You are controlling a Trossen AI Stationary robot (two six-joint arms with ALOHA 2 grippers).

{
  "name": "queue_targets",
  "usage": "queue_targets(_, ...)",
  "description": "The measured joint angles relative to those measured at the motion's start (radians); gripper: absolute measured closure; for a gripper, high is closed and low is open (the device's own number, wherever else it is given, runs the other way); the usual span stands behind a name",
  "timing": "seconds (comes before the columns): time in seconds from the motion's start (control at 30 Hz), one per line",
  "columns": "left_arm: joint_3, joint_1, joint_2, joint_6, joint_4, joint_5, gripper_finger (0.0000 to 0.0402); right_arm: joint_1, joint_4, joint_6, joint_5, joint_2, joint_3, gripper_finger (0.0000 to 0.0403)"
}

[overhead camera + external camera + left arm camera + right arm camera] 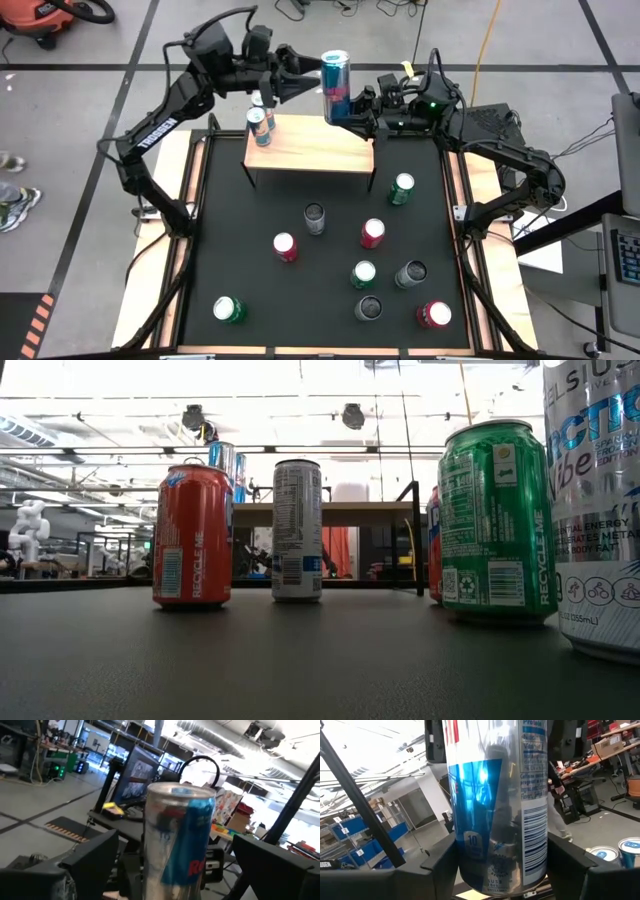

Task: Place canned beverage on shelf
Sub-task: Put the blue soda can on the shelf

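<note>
A tall blue-and-silver can (336, 88) hangs upright over the far edge of the light-wood shelf (320, 152). My right gripper (358, 108) reaches in from the table's right and is shut on it. My left gripper (305, 80) comes level from the left and is open. In the left wrist view its fingers (95, 857) stand on either side of the can (177, 840) with a gap on each side. Two small cans (261, 122) stand on their bases at the shelf's left end. My right gripper pinches the can's lower side wall (462, 865) between its two fingers, one on each side. The fingers come level from the table's right side. The can stands upright in the hold, lifted clear of the shelf.
Several loose cans stand on the black tabletop (240, 220) in front of the shelf, among them a green one (402, 188), a red one (373, 232) and a dark one (315, 218). The shelf's middle and right part is bare wood.
</note>
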Motion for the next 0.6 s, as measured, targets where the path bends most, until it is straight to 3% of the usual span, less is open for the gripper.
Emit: queue_targets(0.6, 0.000, -0.021, 0.058, -0.064, 0.116, 0.012, 0.0008, 0.000, -0.062, -0.025, 0.000, 0.000, 0.000, 0.0179)
